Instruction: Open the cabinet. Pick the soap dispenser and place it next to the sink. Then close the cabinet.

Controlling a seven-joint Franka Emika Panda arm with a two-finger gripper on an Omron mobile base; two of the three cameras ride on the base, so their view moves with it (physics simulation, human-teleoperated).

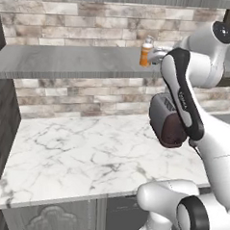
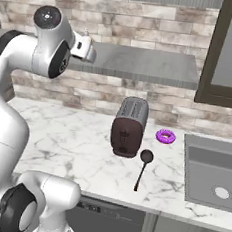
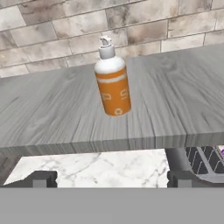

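Since the cabinet (image 1: 67,63) is already open, the soap dispenser (image 3: 113,84) stands upright and exposed on its grey shelf board, set back from the near edge, free of the claw (image 3: 111,178). Raised to shelf height, the arm holds the claw level, pointing at the bottle, fingers spread wide and empty. Down on the surface (image 2: 75,139), the sink (image 2: 211,170) lies far right, beyond the toaster (image 2: 128,127)

Soap dispenser (image 3: 113,83) upright on cabinet (image 3: 175,105) shelf; toaster (image 2: 129,127), spoon (image 2: 143,167) on countertop (image 2: 75,139).
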